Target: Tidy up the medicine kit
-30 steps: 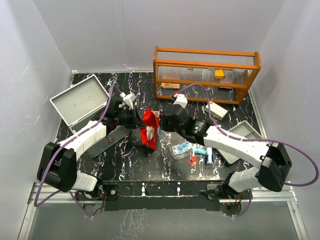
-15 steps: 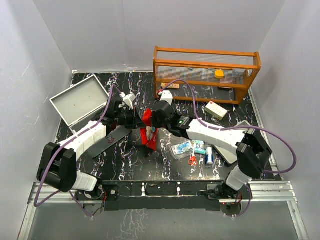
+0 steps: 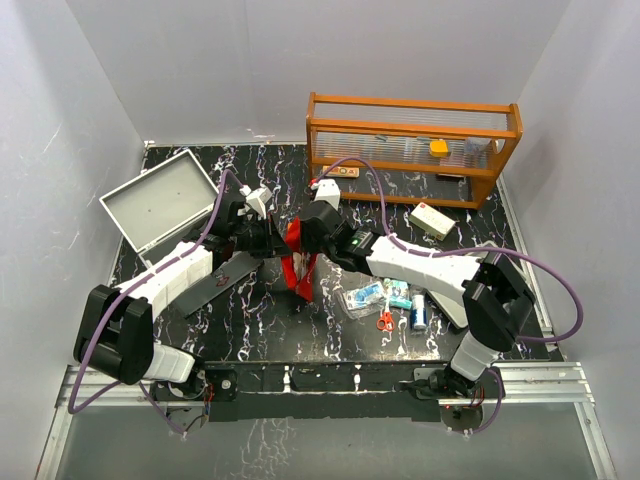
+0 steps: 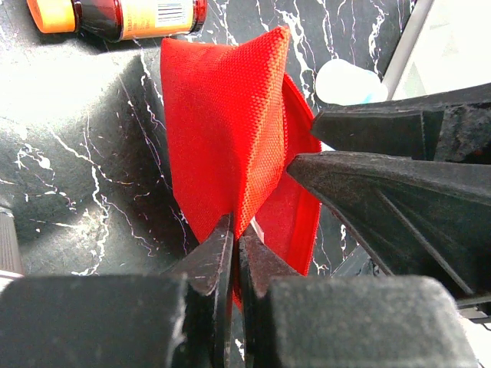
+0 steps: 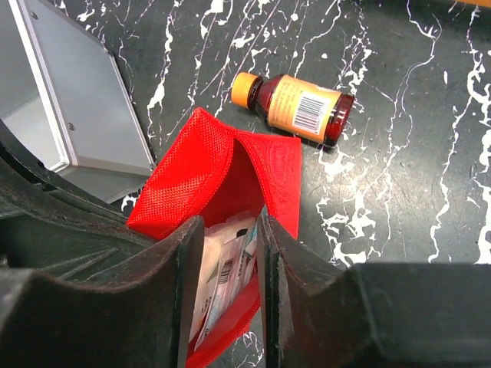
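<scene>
From above, both arms reach inward to mid-frame, where the left gripper (image 3: 282, 243) and right gripper (image 3: 306, 238) meet at a red pouch (image 3: 300, 268), their tips too small to read; the kit (image 3: 158, 205) lies open at upper left. In the left wrist view, the jaws are pinched together on the pouch's fabric edge, and a bottle (image 4: 115, 15) is cut off at the top. In the right wrist view, the jaws stand apart at the pouch's mouth with half-hidden packets (image 5: 226, 264) between them, and the kit is cropped at upper left.

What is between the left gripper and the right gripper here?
The red pouch, seen in the top view: the left gripper is shut on its edge, the right gripper at its open mouth.
</scene>
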